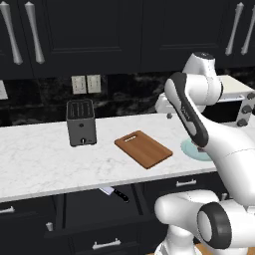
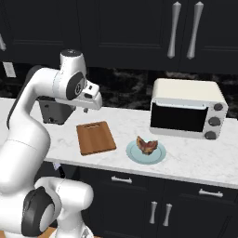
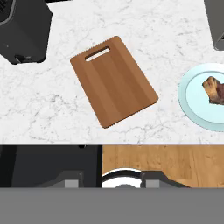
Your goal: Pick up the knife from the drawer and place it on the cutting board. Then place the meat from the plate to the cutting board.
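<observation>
Fingers (image 3: 124, 178): spread cannot be told | small black-handled, silvery-bladed knife (image 1: 114, 192): seen in open black drawer (image 1: 94, 199), below table edge, well under fingers | handling: judged light, rigid, slippery blade; handle to be gripped | reddish-brown wooden cutting board (image 3: 113, 80): ahead of fingers, bare

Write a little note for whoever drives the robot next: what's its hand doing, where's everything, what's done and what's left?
End effector: holds nothing, hanging high above the cutting board; whether it is open or shut cannot be told.
Knife: lying in the open drawer below the counter edge.
Cutting board: bare, on the counter beside the toaster.
Meat: on the plate, right of the board.
Done: drawer open.
Left: lift the knife onto the board, then move the meat there.
</observation>
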